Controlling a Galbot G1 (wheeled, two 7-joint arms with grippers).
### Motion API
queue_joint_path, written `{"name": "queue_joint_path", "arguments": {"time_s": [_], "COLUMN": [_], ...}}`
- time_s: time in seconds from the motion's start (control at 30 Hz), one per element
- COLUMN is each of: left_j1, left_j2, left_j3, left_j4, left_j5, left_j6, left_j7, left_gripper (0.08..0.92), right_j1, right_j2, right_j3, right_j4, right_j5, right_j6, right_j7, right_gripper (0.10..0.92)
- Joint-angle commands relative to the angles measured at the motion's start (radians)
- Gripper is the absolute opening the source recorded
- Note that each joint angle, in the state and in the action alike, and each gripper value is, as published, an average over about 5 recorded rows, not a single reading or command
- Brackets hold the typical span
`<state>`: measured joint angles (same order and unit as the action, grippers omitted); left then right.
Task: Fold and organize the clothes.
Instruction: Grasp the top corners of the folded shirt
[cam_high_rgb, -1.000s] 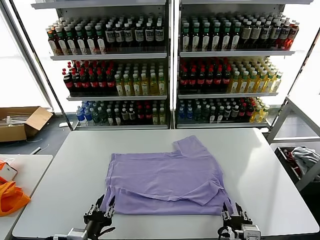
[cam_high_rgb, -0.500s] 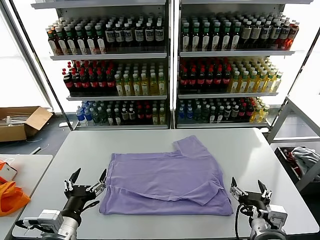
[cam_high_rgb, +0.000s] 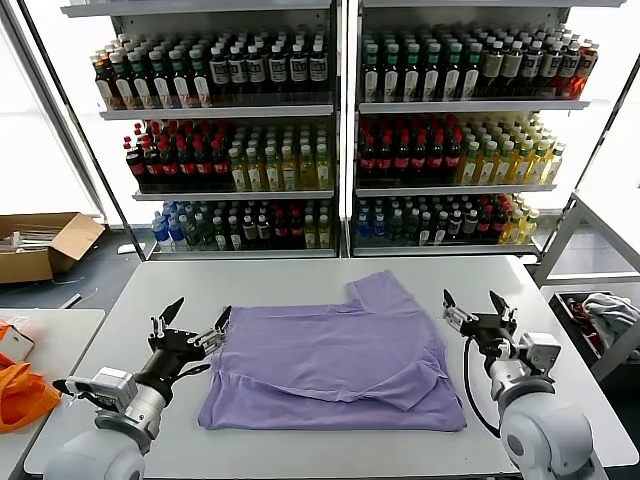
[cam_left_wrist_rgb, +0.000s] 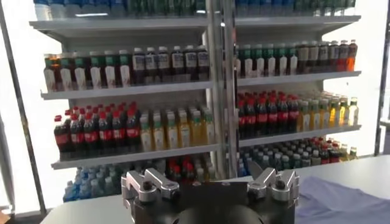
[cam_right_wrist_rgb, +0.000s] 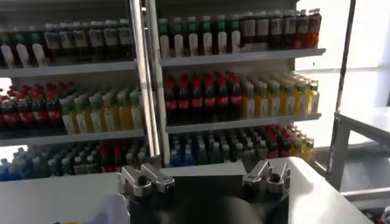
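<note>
A lavender T-shirt (cam_high_rgb: 335, 360) lies partly folded on the white table (cam_high_rgb: 300, 280), its near part doubled over and one sleeve sticking out toward the far side. My left gripper (cam_high_rgb: 197, 318) is open and empty, just left of the shirt's left edge, raised above the table. My right gripper (cam_high_rgb: 470, 303) is open and empty, just right of the shirt's right edge, also raised. In the left wrist view a corner of the shirt (cam_left_wrist_rgb: 347, 198) shows past the gripper (cam_left_wrist_rgb: 210, 176). The right wrist view shows the gripper (cam_right_wrist_rgb: 204, 173) over bare table.
Shelves of bottled drinks (cam_high_rgb: 340, 130) stand behind the table. Orange fabric (cam_high_rgb: 20, 395) lies on a side table at the left. A cardboard box (cam_high_rgb: 45, 245) sits on the floor at far left. A bin of grey-white clothing (cam_high_rgb: 605, 315) stands at the right.
Both grippers have risen from the shirt's near corners and moved away from me along its left and right edges, empty. The shirt's near part lies folded over and has not moved since.
</note>
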<state>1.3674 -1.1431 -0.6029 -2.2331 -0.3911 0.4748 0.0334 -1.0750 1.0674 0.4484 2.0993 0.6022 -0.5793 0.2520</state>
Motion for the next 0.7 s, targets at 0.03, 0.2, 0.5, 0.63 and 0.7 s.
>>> {"name": "queue_joint_path", "arguments": {"time_s": [0.03,0.2,0.5,0.63,0.7], "left_j1": [-0.112,-0.172,-0.278,-0.335,-0.366], "left_j2": [0.111,0.079,0.023,0.003,-0.007], "left_j3": [0.017,0.047,0.139,0.189,0.209], "left_j4": [0.125,0.224,0.38,0.471,0.519], "left_j5": [-0.079,-0.052,0.024,0.05,0.053], "left_j6": [0.006,0.013,0.077,0.091,0.093], "left_j7": [0.083,0.067,-0.013,-0.02,-0.02], "left_gripper": [0.823,0.822,0.822,0.823,0.823], "right_j1": [0.273,0.319,0.373,0.413,0.433], "right_j2": [-0.092,-0.076,0.031,0.057,0.076], "right_j3": [-0.135,-0.219,-0.256,-0.277,-0.281], "right_j4": [-0.192,-0.316,-0.481,-0.575,-0.622], "right_j5": [0.003,-0.128,-0.133,-0.139,-0.139], "right_j6": [0.0,-0.001,-0.001,0.0,0.001], "right_j7": [-0.166,-0.194,-0.117,-0.117,-0.119], "right_gripper": [0.823,0.823,0.823,0.823,0.823]}}
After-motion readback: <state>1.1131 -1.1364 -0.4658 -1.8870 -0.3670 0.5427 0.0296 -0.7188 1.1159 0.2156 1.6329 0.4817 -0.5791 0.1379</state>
